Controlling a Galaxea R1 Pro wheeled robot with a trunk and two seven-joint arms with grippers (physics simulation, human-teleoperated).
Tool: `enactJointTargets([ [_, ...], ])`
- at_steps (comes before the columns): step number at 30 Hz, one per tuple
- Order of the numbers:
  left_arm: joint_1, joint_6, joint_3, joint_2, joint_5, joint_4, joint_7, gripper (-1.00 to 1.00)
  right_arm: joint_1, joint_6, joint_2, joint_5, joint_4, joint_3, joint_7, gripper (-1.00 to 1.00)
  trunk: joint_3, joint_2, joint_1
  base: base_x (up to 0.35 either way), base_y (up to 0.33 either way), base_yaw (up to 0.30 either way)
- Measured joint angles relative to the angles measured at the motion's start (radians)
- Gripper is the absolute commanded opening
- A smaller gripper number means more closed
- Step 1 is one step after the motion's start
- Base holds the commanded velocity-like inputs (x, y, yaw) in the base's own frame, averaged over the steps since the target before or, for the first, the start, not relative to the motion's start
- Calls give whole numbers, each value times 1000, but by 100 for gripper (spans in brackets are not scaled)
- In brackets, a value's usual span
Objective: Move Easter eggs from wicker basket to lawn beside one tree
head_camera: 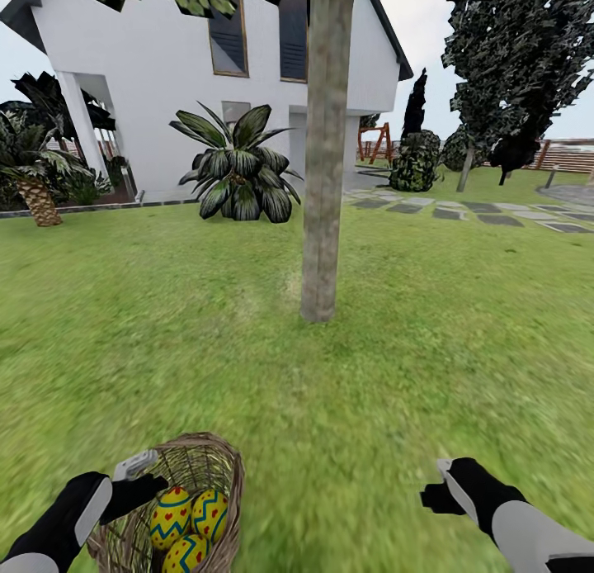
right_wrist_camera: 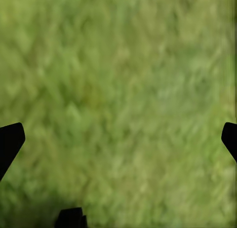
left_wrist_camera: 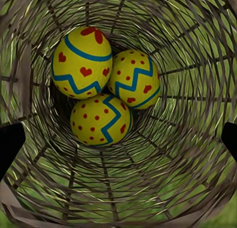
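My left gripper (head_camera: 144, 474), fingers spread wide, hangs over the wicker basket (head_camera: 216, 457); I would centre on the top egg (left_wrist_camera: 81, 60) of the three Easter eggs before descending.

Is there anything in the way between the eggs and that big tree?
Nothing visible on the grass. The three Easter eggs sit inside the wicker basket, so its woven wall is around them; beyond it, bare lawn runs to the tree.
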Motion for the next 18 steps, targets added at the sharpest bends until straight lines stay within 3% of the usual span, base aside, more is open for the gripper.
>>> enactJointTargets([
  [13,0,-2,0,-2,2,1,0,100,0,5,2,0,-1,1,0,100,0,0,0,0,0,-253],
  [18,0,-1,2,0,3,0,0,100,0,3,5,1,0,2,0,100,0,0,0,0,0,-98],
])
